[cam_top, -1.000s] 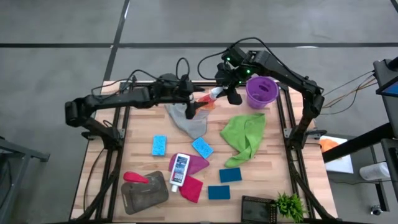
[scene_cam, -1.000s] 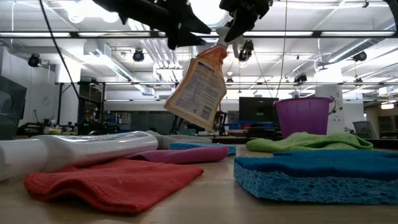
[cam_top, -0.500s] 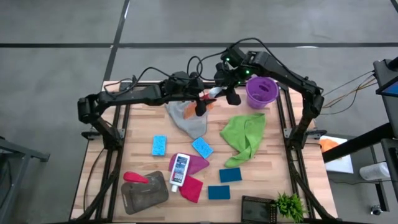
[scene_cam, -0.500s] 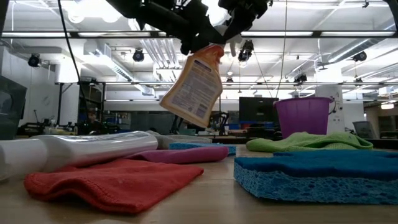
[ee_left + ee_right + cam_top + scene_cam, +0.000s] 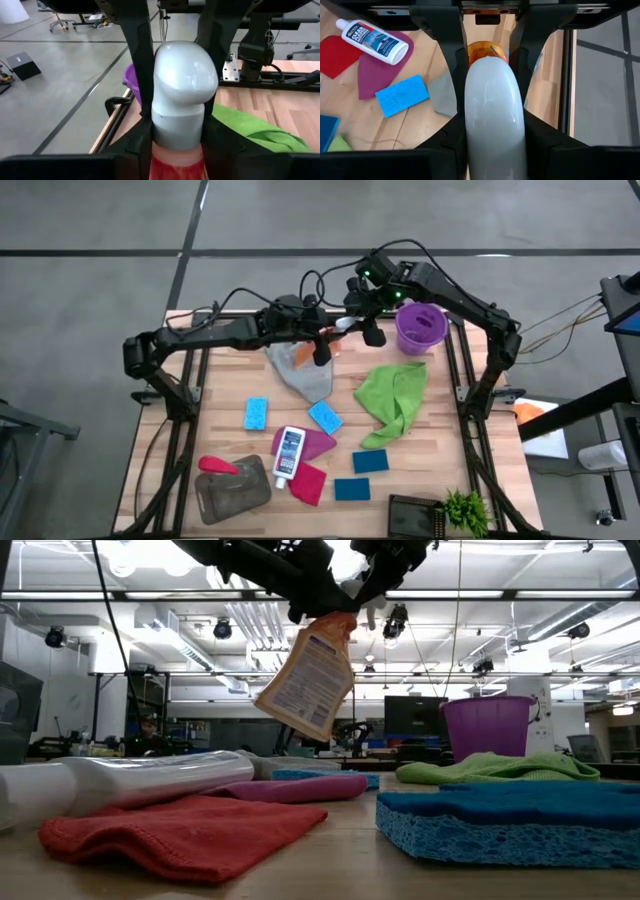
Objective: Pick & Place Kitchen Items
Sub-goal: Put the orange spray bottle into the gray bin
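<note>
The left claw (image 5: 322, 348) is closed on the neck of the orange spray bottle (image 5: 308, 680), its fingers (image 5: 137, 65) flanking the white trigger head (image 5: 182, 85). The bottle hangs tilted in the air above the grey cloth (image 5: 302, 375) at the far middle of the tabletop (image 5: 225, 435). The right claw (image 5: 358, 325) grips the same trigger head from the opposite side. The purple bucket (image 5: 420, 327) stands just to its right, with the green cloth (image 5: 395, 400) lying nearer.
</note>
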`<control>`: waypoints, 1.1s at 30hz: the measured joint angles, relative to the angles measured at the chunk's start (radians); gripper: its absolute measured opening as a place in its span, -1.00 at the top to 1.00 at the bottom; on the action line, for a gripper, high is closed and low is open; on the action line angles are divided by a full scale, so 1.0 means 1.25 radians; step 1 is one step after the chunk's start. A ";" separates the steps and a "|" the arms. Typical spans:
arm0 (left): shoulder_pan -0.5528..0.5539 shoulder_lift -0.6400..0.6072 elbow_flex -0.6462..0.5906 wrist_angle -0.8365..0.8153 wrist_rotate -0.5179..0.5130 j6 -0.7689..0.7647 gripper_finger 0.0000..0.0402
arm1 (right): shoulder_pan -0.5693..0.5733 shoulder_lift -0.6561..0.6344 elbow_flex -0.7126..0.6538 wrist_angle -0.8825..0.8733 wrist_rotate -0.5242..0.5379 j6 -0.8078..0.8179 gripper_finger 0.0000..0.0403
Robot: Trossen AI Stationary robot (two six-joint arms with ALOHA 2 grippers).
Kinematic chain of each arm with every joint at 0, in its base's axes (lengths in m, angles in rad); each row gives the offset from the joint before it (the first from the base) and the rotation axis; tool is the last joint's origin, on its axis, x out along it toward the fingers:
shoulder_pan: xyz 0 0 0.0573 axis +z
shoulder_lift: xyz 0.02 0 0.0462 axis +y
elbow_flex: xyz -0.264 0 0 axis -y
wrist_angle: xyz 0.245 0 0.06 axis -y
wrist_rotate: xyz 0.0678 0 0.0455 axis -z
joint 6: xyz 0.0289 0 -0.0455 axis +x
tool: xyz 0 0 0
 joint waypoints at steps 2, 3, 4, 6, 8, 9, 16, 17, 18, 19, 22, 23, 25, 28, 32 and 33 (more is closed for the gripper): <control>0.000 0.000 0.000 -0.001 -0.003 0.008 0.39 | 0.000 0.000 0.000 0.005 0.000 0.000 0.41; 0.000 0.000 0.000 -0.001 -0.003 0.009 0.39 | -0.001 0.000 0.000 0.007 -0.004 0.000 0.41; 0.000 0.000 0.000 -0.001 -0.003 0.008 0.39 | -0.001 0.000 0.000 0.009 -0.010 0.000 0.39; 0.000 -0.002 0.000 -0.002 -0.003 0.006 0.39 | -0.001 0.000 -0.001 0.019 -0.029 0.008 0.19; 0.000 -0.004 0.000 -0.001 -0.003 0.004 0.39 | -0.002 0.000 -0.001 0.054 -0.057 0.018 -0.09; 0.000 -0.005 0.000 -0.003 -0.006 0.003 0.39 | -0.002 0.000 0.001 0.078 -0.074 0.024 -0.21; 0.001 -0.016 0.000 -0.007 -0.006 0.005 0.39 | -0.007 -0.011 0.000 0.166 -0.213 0.038 -0.65; 0.001 -0.016 0.000 -0.009 -0.006 0.005 0.39 | -0.007 -0.015 0.000 0.176 -0.222 0.038 -0.66; 0.001 -0.015 -0.002 -0.010 -0.005 0.004 0.39 | -0.007 -0.018 0.001 0.190 -0.231 0.038 -0.67; 0.001 -0.015 -0.006 -0.007 -0.005 0.005 0.39 | -0.008 -0.019 0.001 0.201 -0.242 0.038 -0.67; 0.002 -0.020 -0.027 0.018 -0.005 0.007 0.39 | -0.012 -0.020 -0.001 0.228 -0.284 0.045 -0.67; 0.003 -0.022 -0.036 0.030 -0.005 0.008 0.39 | -0.017 -0.020 -0.002 0.239 -0.305 0.050 -0.67; 0.005 -0.035 -0.058 0.068 -0.005 0.009 0.39 | -0.027 -0.020 -0.005 0.279 -0.351 0.059 -0.68; 0.005 -0.059 -0.106 0.114 -0.005 0.009 0.39 | -0.040 -0.033 -0.034 0.396 -0.459 0.098 -0.68; 0.005 -0.123 -0.166 0.171 -0.004 0.010 0.39 | -0.046 -0.042 -0.107 0.588 -0.522 0.180 -0.68; 0.005 -0.144 -0.178 0.182 -0.004 0.011 0.39 | -0.047 -0.043 -0.127 0.641 -0.520 0.201 -0.68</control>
